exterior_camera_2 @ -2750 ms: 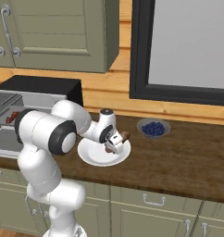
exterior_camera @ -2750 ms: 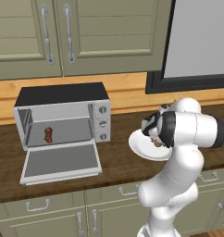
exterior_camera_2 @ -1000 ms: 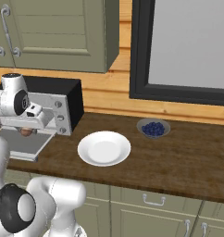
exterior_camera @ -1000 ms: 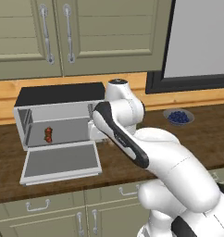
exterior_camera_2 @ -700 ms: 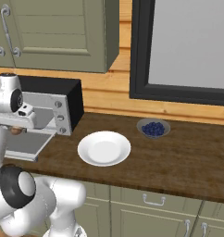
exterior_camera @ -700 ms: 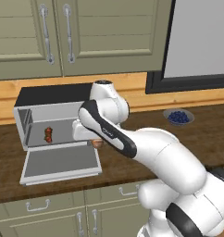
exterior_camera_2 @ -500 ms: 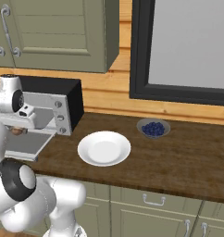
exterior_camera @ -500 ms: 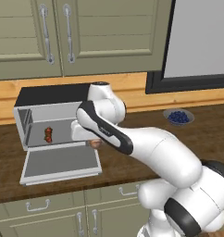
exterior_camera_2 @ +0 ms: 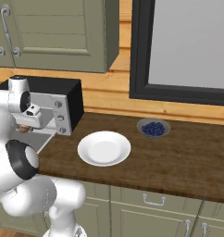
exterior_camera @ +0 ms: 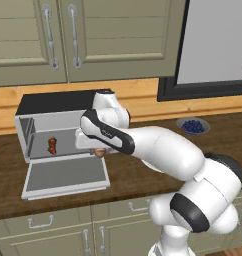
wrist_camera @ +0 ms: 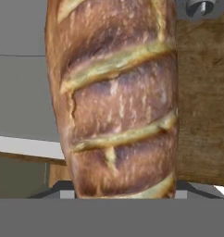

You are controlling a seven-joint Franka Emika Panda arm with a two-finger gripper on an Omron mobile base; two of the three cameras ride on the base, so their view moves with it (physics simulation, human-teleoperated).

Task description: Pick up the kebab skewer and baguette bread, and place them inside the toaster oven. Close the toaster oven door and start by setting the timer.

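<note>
The toaster oven [exterior_camera: 58, 103] stands at the counter's left with its door [exterior_camera: 65, 173] dropped flat. The kebab skewer [exterior_camera: 52, 145] lies inside on the left. My gripper [exterior_camera: 95, 149] hangs at the oven's right front corner, just above the door's right edge, shut on the baguette bread [exterior_camera: 100, 152]. In the hand view the scored brown baguette bread [wrist_camera: 118, 102] hides the fingertips, with the grey door under its left side. From the right, my gripper [exterior_camera_2: 25, 126] holds the baguette bread [exterior_camera_2: 24, 130] in front of the toaster oven [exterior_camera_2: 67, 99].
An empty white plate [exterior_camera_2: 104, 148] sits mid-counter, right of the oven. A small bowl of blueberries [exterior_camera_2: 153, 128] stands near the back wall, also seen as the bowl [exterior_camera: 193, 126]. Wall cabinets hang above the oven. Wooden counter lies bare to the right.
The arm has swung left from the plate to the oven's front with the baguette held. In the last half second it has barely moved.
</note>
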